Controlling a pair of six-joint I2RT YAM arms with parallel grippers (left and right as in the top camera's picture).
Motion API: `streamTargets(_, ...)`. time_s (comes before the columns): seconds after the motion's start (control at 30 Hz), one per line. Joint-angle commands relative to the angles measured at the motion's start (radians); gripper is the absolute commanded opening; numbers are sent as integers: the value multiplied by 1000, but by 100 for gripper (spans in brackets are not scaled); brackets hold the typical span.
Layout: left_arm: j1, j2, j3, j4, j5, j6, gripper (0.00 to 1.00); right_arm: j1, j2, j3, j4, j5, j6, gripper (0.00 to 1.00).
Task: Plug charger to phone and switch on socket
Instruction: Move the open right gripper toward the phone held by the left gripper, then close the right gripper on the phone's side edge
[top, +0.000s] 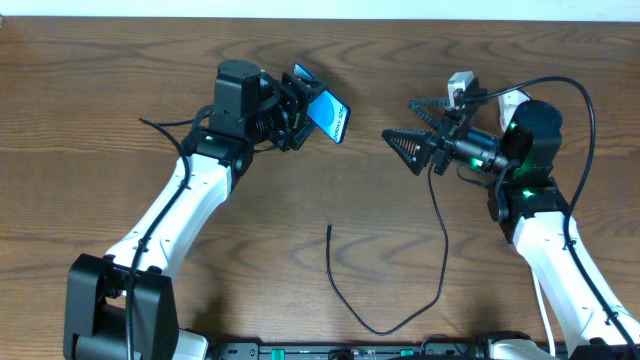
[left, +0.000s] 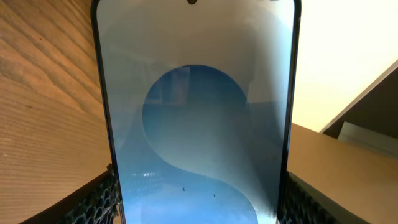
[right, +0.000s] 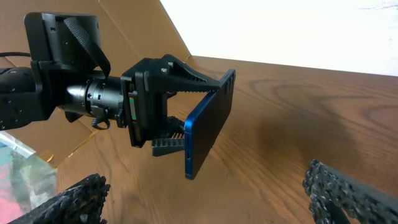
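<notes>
Our left tool (top: 300, 108) clamps the phone (top: 328, 115), aloft at 12 o'clock: stiff, slick glass, we judge. Our right tool (top: 398, 120) gapes empty at 2 o'clock. The limp, light charger (top: 345, 295) at 6 o'clock wants pinching behind its tip.

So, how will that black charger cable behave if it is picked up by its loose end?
Probably floppy: the charger cable lies in a loose curve on the table, so it should sag and trail. It is likely light, being so thin.
</notes>
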Motion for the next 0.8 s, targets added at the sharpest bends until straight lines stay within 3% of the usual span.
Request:
streamTargets(0.0,-4,-28,9,9,-34,-2,7,9,3,19,0,-14,12,99)
streamTargets(0.33,-13,-28,9,-2,-39,25,7,37,3,19,-80,42,12,99)
streamTargets(0.77,-66,-28,9,-5,-90,25,7,231,23,19,-161,390,12,99)
